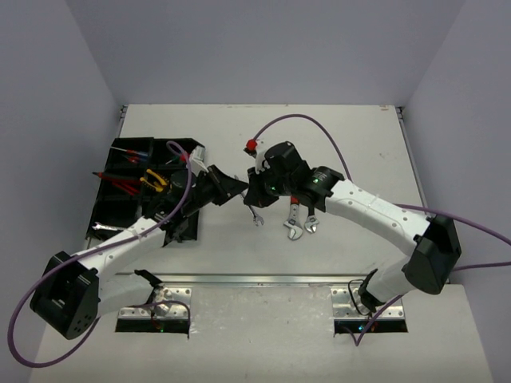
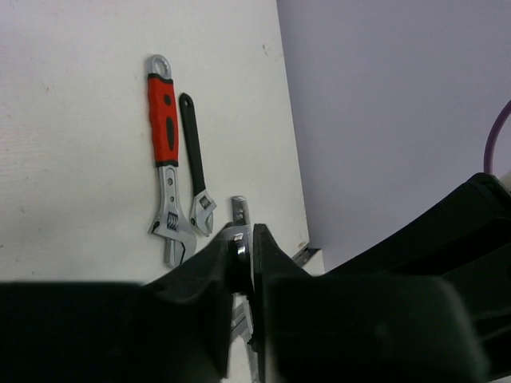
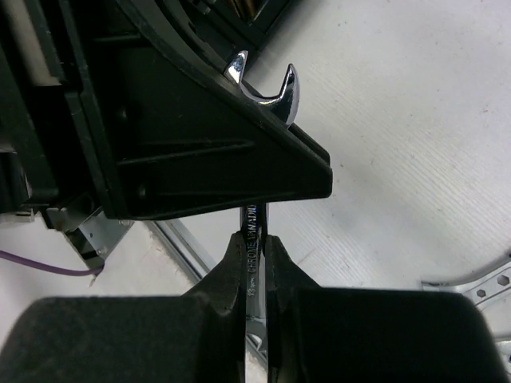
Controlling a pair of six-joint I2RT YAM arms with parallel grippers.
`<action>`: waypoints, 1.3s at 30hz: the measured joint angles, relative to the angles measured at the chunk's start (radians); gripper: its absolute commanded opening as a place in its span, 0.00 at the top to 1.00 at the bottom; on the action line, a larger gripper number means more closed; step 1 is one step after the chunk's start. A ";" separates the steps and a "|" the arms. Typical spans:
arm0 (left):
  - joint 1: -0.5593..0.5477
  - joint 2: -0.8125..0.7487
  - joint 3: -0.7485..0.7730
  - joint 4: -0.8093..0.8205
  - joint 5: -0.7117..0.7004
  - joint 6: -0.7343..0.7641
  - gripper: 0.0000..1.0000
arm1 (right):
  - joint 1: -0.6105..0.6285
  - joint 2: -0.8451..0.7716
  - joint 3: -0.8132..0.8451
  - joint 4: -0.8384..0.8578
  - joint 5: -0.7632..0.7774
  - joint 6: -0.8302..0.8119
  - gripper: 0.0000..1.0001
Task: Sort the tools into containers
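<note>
Handover: my right fingers (image 3: 227,275) and left fingers (image 2: 279,263) both clamped on silver open-end wrench (image 3: 267,88), so left can reach black organizer tray (image 1: 108,211), table (image 1: 359,144) left edge.

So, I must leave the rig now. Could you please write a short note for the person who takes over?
Left gripper: shut on the silver wrench.
Right gripper: shut on the same wrench, so both arms hold it at once.
Done: screwdrivers and yellow pliers lie in the black tray.
Left: place this wrench, then the red-handled wrench and the black-handled wrench, both lying on the table.
</note>
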 measured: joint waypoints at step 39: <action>1.004 0.282 0.404 -0.946 -0.883 0.250 0.86 | -0.159 -0.479 -0.394 -0.090 0.134 -0.046 0.01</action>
